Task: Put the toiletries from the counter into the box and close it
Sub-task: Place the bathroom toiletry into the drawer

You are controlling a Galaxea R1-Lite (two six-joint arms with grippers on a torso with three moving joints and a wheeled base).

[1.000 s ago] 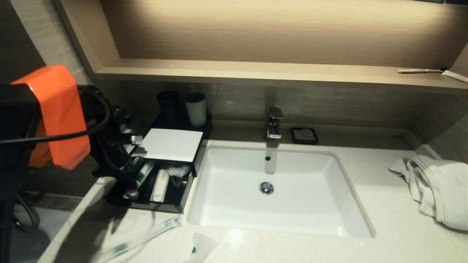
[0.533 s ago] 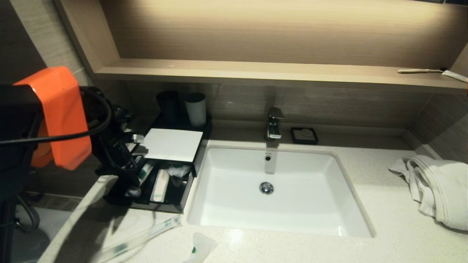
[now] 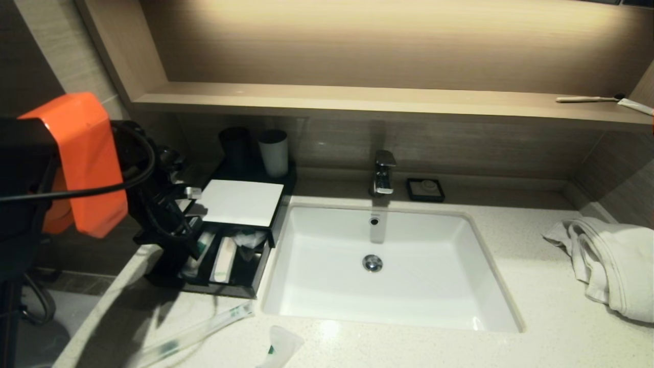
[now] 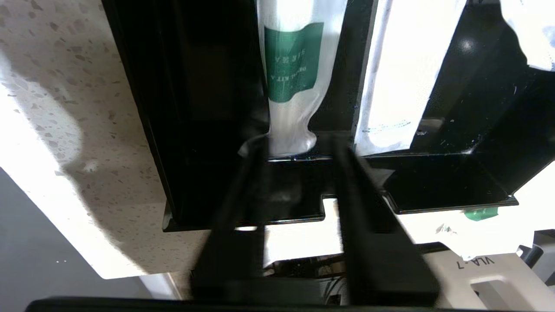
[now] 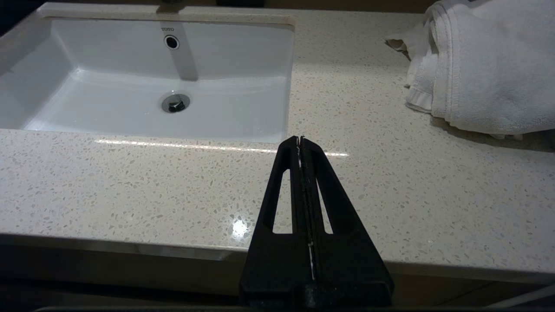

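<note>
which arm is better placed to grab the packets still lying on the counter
Left. The left gripper is at the black divided box, right beside the long clear packet. The right gripper is shut near the white folded towel.

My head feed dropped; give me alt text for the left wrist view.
The left end effector, open, straddles a green-labelled sachet lying in the black box. A second white packet lies in the neighbouring compartment.

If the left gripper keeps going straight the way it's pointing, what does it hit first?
Most likely the packet with the green label, lying in the box. The left gripper is over the box's front edge, jaws open, the packet's end right between the tips. Depth is unclear, so it may touch the box floor first.
</note>
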